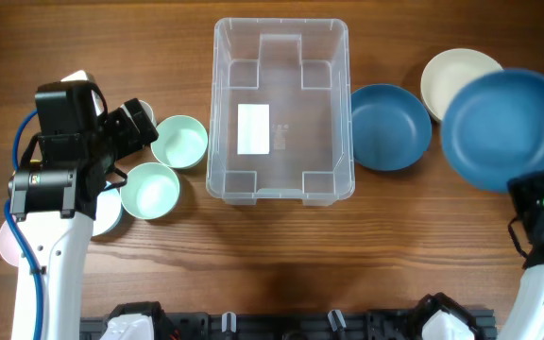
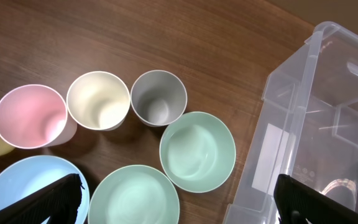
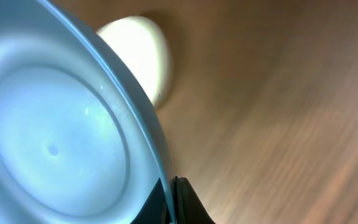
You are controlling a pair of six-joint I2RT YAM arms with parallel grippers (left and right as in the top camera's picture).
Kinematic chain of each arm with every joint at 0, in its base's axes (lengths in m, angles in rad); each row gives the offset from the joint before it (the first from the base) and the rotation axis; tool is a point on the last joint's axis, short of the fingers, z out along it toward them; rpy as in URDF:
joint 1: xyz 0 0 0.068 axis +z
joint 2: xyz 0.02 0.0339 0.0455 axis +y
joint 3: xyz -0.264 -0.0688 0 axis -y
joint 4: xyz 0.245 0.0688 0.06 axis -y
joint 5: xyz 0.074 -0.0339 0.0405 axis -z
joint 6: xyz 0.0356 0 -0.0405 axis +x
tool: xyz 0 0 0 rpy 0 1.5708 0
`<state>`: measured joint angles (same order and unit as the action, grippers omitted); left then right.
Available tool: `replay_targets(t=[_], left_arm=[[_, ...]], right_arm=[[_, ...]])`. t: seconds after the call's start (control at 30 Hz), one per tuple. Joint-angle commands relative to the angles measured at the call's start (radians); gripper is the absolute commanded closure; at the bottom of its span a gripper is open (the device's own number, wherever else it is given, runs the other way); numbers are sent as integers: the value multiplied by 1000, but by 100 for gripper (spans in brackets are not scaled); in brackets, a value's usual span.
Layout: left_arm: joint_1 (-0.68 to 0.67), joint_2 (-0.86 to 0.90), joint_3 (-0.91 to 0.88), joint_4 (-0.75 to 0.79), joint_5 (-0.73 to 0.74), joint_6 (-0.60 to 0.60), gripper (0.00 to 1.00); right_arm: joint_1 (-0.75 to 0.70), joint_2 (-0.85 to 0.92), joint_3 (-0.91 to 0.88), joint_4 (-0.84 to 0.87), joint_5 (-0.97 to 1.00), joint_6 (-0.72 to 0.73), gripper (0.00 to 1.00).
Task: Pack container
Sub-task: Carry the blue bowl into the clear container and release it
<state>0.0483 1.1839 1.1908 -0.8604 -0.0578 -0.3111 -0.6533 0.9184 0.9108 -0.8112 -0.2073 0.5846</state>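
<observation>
The clear container (image 1: pixel 223 113) with a white label stands empty at the table's middle; its corner also shows in the left wrist view (image 2: pixel 303 124). My right gripper (image 3: pixel 169 199) is shut on the rim of a large blue plate (image 1: pixel 506 127), held above the table at the right (image 3: pixel 48 137). My left gripper (image 2: pixel 179 202) is open and empty above two mint green bowls (image 2: pixel 197 150) (image 2: pixel 134 198), left of the container. In the overhead view the left gripper (image 1: pixel 138 127) is beside those bowls (image 1: pixel 179 141) (image 1: pixel 149 189).
A dark blue bowl (image 1: pixel 389 126) and a cream bowl (image 1: pixel 451 77) lie right of the container. Pink (image 2: pixel 30 116), cream (image 2: pixel 98 99) and grey (image 2: pixel 158 97) cups and a light blue plate (image 2: pixel 17 186) stand at the left.
</observation>
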Motion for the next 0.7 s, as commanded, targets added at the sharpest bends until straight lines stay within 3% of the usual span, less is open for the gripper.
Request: replay_targets(t=[0.0,0.1,0.13,0.3,0.47,0.67], left_arm=[[7,4,15,3,8,20,0],[7,4,15,3,8,20,0],[7,4,15,3,8,20,0],[7,4,15,3,8,20,0],[7,4,15,3,8,20,0],[7,4,15,3,8,20,0]], right_arm=[[151,4,126,1,-207,-113,96],[358,69,241,-9,-207,-140,96],[504,139,323,-9,-164,-140,96],[831,391,528,-2,42,-169,96],[995,704,712,2,166,-200,96],[1008,990,797,119,172,-219,96]])
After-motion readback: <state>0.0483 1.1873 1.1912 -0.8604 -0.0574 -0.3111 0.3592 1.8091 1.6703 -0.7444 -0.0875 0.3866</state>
